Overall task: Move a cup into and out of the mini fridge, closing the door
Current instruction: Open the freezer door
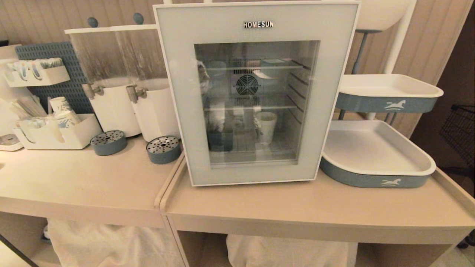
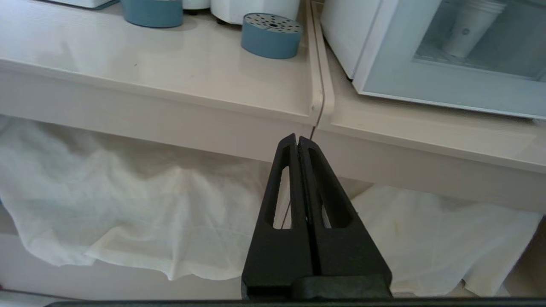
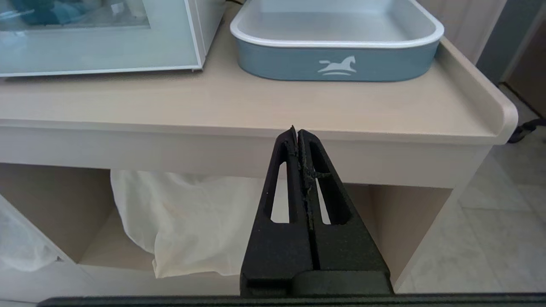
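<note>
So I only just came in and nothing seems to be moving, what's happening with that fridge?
Nothing is being handled right now. The mini fridge sits on the counter with its door shut, and the cup stands inside on the lower shelf, visible through the glass. Both arms hang below the counter edge: the left end effector and the right end effector are shut and empty.

Two round blue-grey drip trays with perforated metal tops [image 2: 271, 35] sat on the beige counter [image 2: 170, 72], beyond and above the left fingertips. A shallow blue-grey tray with a white horse logo [image 3: 337, 66] lay beyond the right fingertips; white cloth [image 3: 192, 217] hung below.
</note>
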